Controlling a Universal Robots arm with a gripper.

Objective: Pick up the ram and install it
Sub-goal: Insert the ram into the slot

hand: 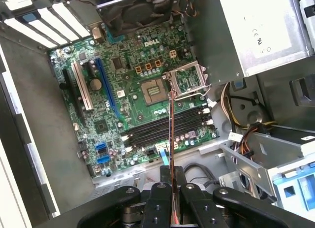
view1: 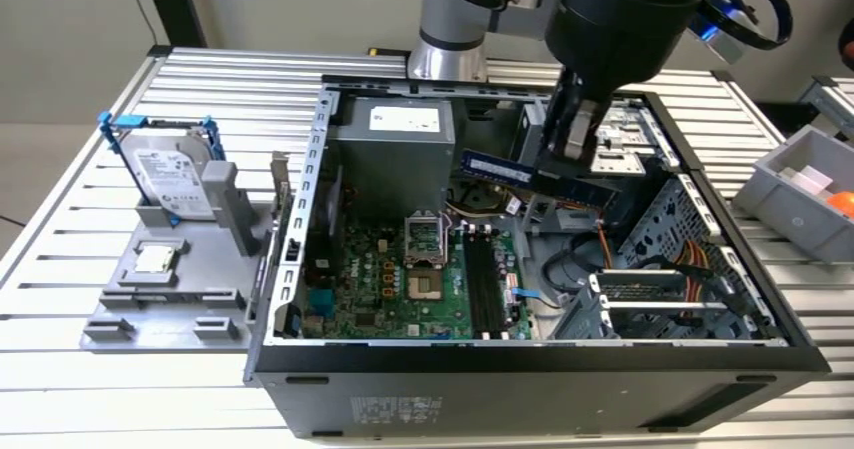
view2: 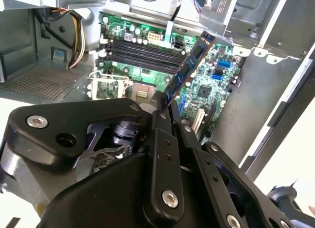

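Note:
My gripper (view1: 571,141) is shut on the ram (view1: 534,177), a long dark bluish-green stick held in the air above the open computer case (view1: 314,219). The stick lies roughly level over the case's upper middle, well above the motherboard (view1: 387,279). In the second wrist view the ram (view2: 189,65) juts out from the gripper (view2: 166,107) over the black memory slots (view2: 142,53). In the first wrist view the ram (hand: 171,134) appears edge-on, rising from the gripper (hand: 173,186) and crossing the slots (hand: 147,132) near the processor socket (hand: 152,92).
A power supply (view1: 394,159) and a drive cage (view1: 681,229) with cables flank the motherboard inside the case. On the exterior view's left a grey fixture (view1: 160,289) holds a hard drive in a blue frame (view1: 167,169) and a small square chip (view1: 158,259). A grey bin (view1: 801,194) stands at the right.

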